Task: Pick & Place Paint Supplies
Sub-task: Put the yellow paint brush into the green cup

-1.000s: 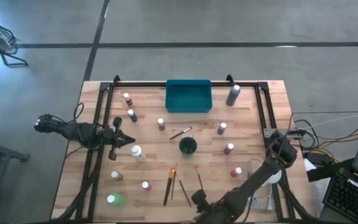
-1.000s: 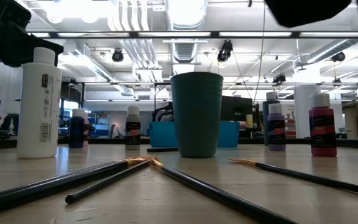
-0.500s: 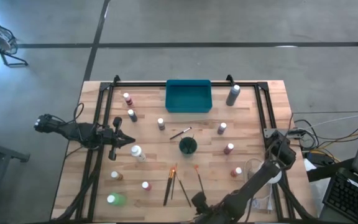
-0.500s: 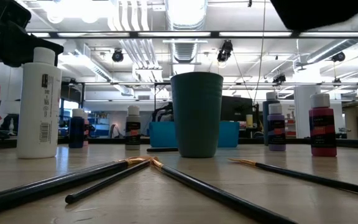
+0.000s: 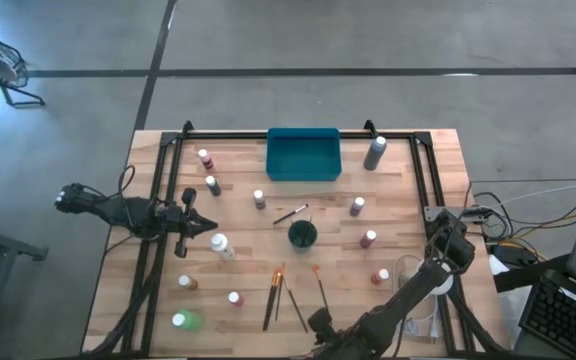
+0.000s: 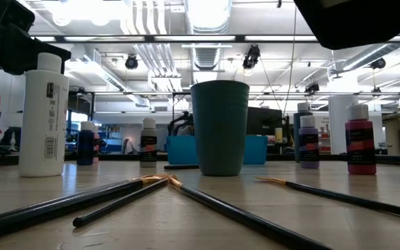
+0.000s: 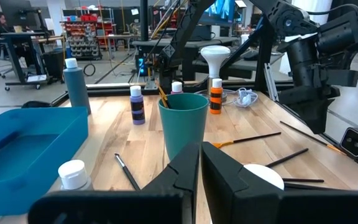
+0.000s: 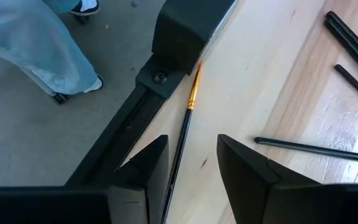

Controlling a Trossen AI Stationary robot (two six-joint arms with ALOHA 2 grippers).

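Observation:
Small white-capped paint bottles [image 5: 259, 199] stand scattered over the wooden table, a taller grey one [image 5: 374, 152] at the far right. Thin paintbrushes [image 5: 273, 298] lie flat near the front edge, before the dark green cup [image 5: 302, 236]. My right gripper [image 8: 194, 165] hovers open at the front edge [image 5: 320, 322], pointing steeply down. Its fingers stand on either side of the black handle of a gold-ferruled paintbrush [image 8: 188, 121], which lies flat beside the table's rail. My left gripper [image 7: 199, 168] waits shut at the table's left [image 5: 203, 227], by a white bottle [image 5: 220, 245].
The teal tray [image 5: 303, 140] sits at the far middle. Black frame rails [image 5: 158, 200] run along the table's sides. A black block [image 8: 188, 28] stands on the near rail by the brush tip. A person's leg [image 8: 42, 43] is just beyond that edge. More brushes [image 8: 316, 149] lie nearby.
My right gripper has sunk a little toward the table at its near edge; in the low view its dark bulk reaches farther down from the top. Nothing on the table has moved.

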